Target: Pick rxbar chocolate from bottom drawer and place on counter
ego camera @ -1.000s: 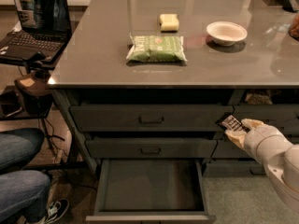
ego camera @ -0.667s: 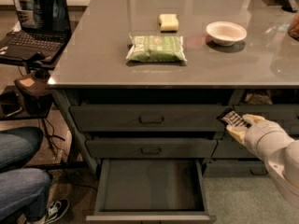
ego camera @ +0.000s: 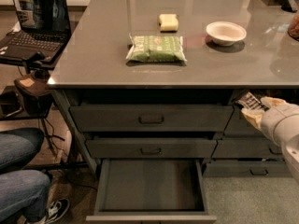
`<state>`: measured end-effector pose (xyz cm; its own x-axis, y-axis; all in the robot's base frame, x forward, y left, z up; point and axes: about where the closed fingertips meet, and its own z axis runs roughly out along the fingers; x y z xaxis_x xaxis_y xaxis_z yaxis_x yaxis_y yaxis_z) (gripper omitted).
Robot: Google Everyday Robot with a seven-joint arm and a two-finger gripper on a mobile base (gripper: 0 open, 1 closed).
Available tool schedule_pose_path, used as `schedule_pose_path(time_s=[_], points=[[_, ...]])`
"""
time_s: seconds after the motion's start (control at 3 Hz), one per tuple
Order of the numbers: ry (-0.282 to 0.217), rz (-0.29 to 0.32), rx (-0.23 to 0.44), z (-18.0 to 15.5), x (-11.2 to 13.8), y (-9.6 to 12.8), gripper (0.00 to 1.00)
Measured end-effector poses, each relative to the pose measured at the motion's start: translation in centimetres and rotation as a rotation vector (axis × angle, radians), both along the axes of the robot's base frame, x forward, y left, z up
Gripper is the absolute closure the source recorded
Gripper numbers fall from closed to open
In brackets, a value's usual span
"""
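Note:
The rxbar chocolate (ego camera: 249,101), a small black-wrapped bar with pale lettering, hangs just below the counter's front edge at the right. My gripper (ego camera: 256,110) is shut on it, its pale fingers on either side of the bar, with the white arm trailing off to the lower right. Pulled out at the lower middle, the bottom drawer (ego camera: 150,185) shows a bare grey floor. Above it spreads the glossy grey counter (ego camera: 93,55).
On the counter lie a green packet (ego camera: 155,48), a yellow block (ego camera: 168,22) and a white bowl (ego camera: 226,32). A laptop (ego camera: 35,20) sits on a side stand at left. A person's jeans-clad legs (ego camera: 21,171) and shoe are at the lower left.
My gripper has risen and shifted right with the bar, from beside the top drawer front to just under the counter's edge.

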<state>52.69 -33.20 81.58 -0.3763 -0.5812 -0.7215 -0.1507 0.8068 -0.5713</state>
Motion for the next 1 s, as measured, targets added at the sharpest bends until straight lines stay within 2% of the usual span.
schedule_pose_path(time_s=[0.33, 0.67, 1.0], points=[[-0.039, 0.006, -0.028, 3.1, 0.7, 0.6, 1.0], [-0.177, -0.007, -0.095, 13.6, 0.4, 0.6, 1.0], [-0.177, -0.007, -0.095, 13.6, 0.4, 0.6, 1.0]])
